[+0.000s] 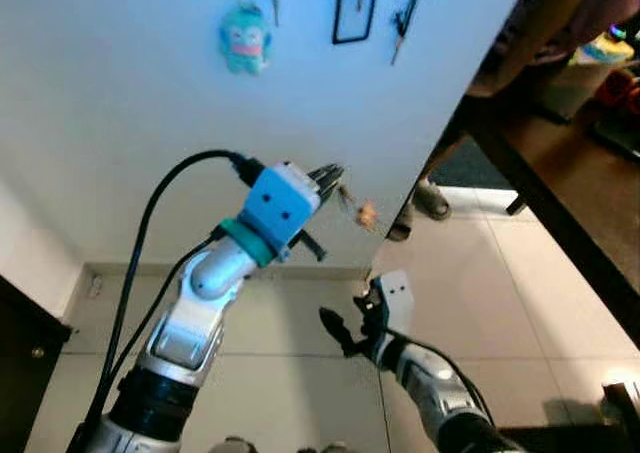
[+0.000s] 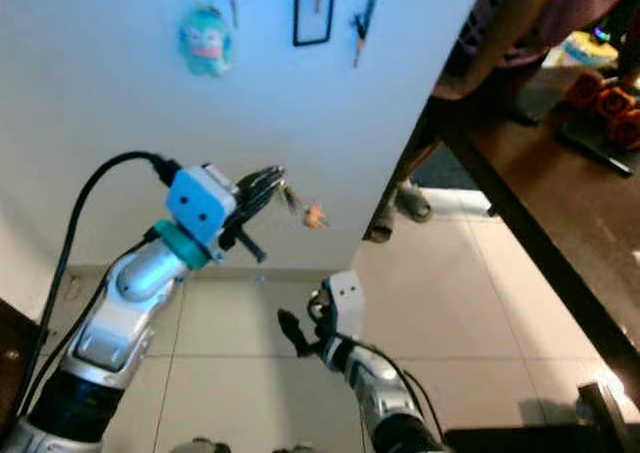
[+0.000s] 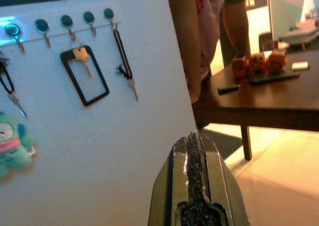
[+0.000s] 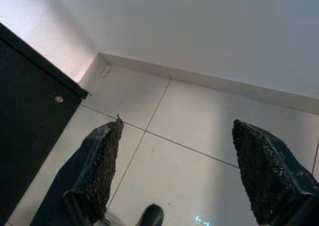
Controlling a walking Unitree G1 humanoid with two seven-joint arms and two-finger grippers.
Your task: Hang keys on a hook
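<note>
My left gripper (image 1: 330, 179) is raised in front of the white wall board (image 1: 150, 93) and is shut on a small bunch of keys (image 1: 357, 210) that dangles from its tips. In the left wrist view the two fingers (image 3: 193, 156) are pressed together, pointing at the board below a row of teal-capped hooks (image 3: 66, 21). On the hooks hang a teal plush charm (image 1: 245, 38), a black frame with a key (image 3: 83, 75) and a black lanyard (image 3: 122, 51); the hook (image 3: 41, 25) is bare. My right gripper (image 1: 352, 318) hangs low over the tiled floor, open and holding nothing.
A dark wooden table (image 1: 570, 173) runs along the right, carrying orange roses (image 3: 256, 62). A person stands beside it, a sandalled foot (image 1: 431, 201) by the board's corner. A black cabinet (image 1: 25, 343) stands low at the left. The pale tiled floor (image 4: 209, 131) lies below.
</note>
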